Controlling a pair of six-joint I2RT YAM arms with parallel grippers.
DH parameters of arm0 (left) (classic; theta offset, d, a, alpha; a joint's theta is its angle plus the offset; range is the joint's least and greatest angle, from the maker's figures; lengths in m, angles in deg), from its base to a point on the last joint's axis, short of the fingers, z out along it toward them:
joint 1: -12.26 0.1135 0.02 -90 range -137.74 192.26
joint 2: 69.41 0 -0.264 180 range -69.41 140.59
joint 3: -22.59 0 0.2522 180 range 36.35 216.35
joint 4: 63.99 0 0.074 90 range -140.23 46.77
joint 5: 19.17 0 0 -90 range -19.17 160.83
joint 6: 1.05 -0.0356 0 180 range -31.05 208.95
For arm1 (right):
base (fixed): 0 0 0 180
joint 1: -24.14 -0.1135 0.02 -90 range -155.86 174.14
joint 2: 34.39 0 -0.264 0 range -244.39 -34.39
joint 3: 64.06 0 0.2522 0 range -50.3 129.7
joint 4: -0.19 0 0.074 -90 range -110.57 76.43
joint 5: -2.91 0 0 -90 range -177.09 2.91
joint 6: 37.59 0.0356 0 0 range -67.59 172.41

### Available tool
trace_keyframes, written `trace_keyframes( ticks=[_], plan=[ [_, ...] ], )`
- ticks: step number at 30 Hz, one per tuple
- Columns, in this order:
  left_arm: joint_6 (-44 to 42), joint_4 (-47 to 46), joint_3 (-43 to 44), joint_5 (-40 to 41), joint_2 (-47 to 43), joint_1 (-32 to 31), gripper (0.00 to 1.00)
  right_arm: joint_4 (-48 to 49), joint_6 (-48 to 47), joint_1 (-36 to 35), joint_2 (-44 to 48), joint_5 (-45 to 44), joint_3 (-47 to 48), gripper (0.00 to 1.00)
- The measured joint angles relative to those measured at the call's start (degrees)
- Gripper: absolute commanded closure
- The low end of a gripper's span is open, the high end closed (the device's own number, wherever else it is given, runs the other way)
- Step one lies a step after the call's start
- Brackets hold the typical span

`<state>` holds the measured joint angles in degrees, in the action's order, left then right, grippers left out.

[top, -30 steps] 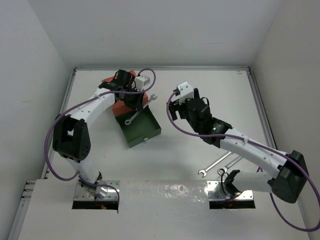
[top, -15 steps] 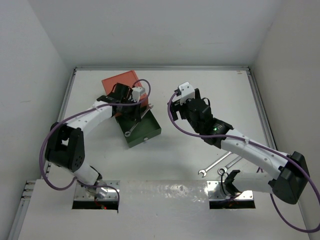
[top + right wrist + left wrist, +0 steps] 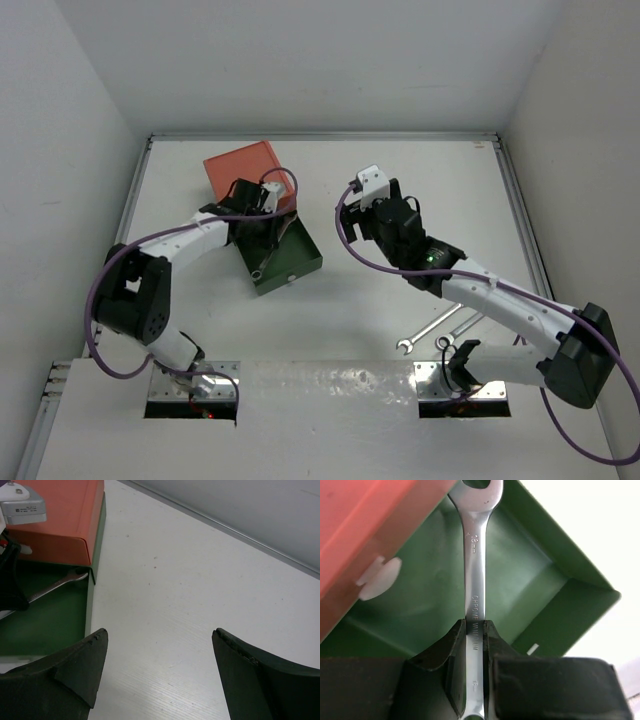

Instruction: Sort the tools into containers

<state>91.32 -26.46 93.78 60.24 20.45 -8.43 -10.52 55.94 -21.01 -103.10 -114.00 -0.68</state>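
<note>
Left gripper (image 3: pixel 475 632) pinches the wrench (image 3: pixel 475 565) mid-shank, its head sticking out ahead over the green drawer (image 3: pixel 525 580); right gripper (image 3: pixel 159 667) is spread wide.

Left arm extends toward 1 o'clock, left gripper (image 3: pixel 474 630) jaws clamped on wrench (image 3: pixel 475 570). Right arm extends toward 11 o'clock, right gripper (image 3: pixel 160 632) jaws spread wide

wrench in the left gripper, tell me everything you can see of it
A slim wrench of bright polished metal, its shank stamped with a size mark and CHROME VANADIUM. The left gripper is shut on the shank near its middle, both black fingers against its edges. It stretches over the open green drawer, its far head at the drawer's corner beside the orange-red drawer; contact there is unclear.
</note>
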Motion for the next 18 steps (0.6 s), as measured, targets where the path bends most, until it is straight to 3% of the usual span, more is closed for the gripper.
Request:
trace_keyframes(
  ticks=[7,12,18],
  plan=[
    [1.22,-0.68,-0.31,2.64,0.02,-0.02,0.99,-0.20,0.17,0.02,0.00,0.09,-0.11,0.16],
    [0.98,-1.31,-0.20,2.01,0.24,-0.02,0.67,-1.22,1.03,0.02,-0.13,0.00,-0.04,0.14],
    [0.46,-1.33,2.43,1.36,1.33,-0.02,0.65,-12.92,7.30,2.93,-4.37,-3.87,6.54,0.13]
  ],
)
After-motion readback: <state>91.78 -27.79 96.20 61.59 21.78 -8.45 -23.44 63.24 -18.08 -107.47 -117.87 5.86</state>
